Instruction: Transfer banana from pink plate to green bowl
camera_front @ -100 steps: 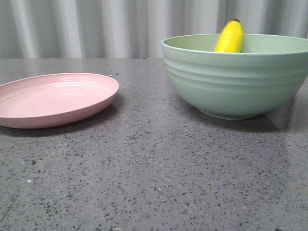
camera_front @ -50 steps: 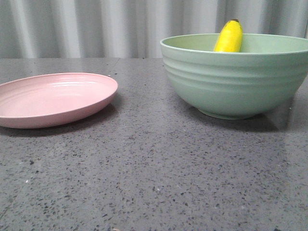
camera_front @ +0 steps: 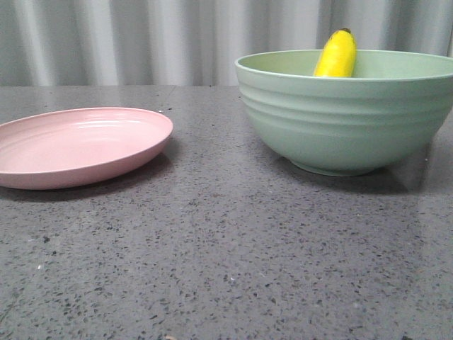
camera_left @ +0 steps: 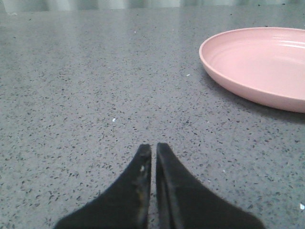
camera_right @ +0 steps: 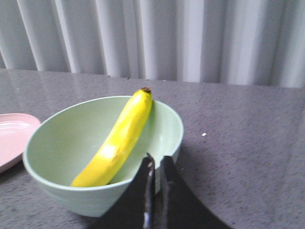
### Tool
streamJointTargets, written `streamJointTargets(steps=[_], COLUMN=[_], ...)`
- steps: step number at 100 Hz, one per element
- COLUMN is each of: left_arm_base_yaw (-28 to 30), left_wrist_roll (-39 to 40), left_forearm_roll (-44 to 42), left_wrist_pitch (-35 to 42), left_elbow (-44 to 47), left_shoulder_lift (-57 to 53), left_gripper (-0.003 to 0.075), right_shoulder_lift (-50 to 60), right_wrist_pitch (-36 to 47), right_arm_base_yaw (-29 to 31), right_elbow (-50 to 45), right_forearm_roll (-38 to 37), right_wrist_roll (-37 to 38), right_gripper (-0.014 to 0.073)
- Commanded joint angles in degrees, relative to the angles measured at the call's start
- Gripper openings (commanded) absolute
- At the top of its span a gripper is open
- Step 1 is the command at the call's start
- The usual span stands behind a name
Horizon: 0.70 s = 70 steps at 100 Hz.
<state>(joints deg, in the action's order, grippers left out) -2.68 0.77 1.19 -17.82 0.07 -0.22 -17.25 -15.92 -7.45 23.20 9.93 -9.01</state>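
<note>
The yellow banana leans inside the pale green bowl at the right, its dark tip poking above the rim. In the right wrist view the banana lies across the bowl from wall to wall. The pink plate sits empty at the left; it also shows in the left wrist view. My left gripper is shut and empty, low over the table beside the plate. My right gripper is shut and empty, just outside the bowl's rim. Neither gripper shows in the front view.
A dark speckled stone tabletop carries the plate and bowl. A grey pleated curtain hangs behind the table's far edge.
The bowl and banana have shifted very slightly left in the front view. The plate has too.
</note>
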Motion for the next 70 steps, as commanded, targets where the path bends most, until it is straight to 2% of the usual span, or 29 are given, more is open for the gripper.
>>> streamJointTargets(steps=[1,12,18,28,38,41,47,55,63,70], left_arm_base_yaw=[0.1,0.1,0.1,0.1,0.1,0.1,0.1,0.1,0.1,0.1], left_wrist_roll=[0.0,0.0,0.0,0.0,0.0,0.0,0.0,0.0,0.0,0.0], left_forearm_roll=[0.4,0.4,0.4,0.4,0.4,0.4,0.4,0.4,0.4,0.4], left_wrist_pitch=[4.2,4.2,4.2,4.2,4.2,4.2,4.2,4.2,4.2,4.2], left_elbow=[0.5,0.5,0.5,0.5,0.5,0.5,0.5,0.5,0.5,0.5], left_shoulder_lift=[-1.7,-1.7,-1.7,-1.7,-1.7,-1.7,-1.7,-1.7,-1.7,-1.7], left_gripper=[-0.002,-0.002,-0.002,-0.002,-0.002,-0.002,-0.002,-0.002,-0.002,-0.002], right_shoulder_lift=[1.2,6.0,9.6,14.8,18.7,19.4,19.2,19.2,19.2,19.2], right_wrist_pitch=[10.8,25.4,34.2,39.2,35.6,28.7,23.7,17.2,12.3,7.8], right_arm_base_yaw=[1.3,3.9,6.1,10.7,16.4,17.7,19.0,19.3,19.3,19.3], right_elbow=[-1.1,-9.4,-14.0,-21.1,-25.2,-24.8,-24.9,-24.9,-24.9,-24.9], right_forearm_roll=[-3.3,-8.5,-8.9,-10.4,-14.5,-16.0,-16.6,-14.4,-4.8,-4.1], right_wrist_roll=[-0.6,-0.6,-0.4,0.5,6.9,7.8,7.9,4.9,-4.5,-6.4], right_gripper=[-0.0064,-0.0064,-0.0064,-0.0064,-0.0064,-0.0064,-0.0064,-0.0064,-0.0064,-0.0064])
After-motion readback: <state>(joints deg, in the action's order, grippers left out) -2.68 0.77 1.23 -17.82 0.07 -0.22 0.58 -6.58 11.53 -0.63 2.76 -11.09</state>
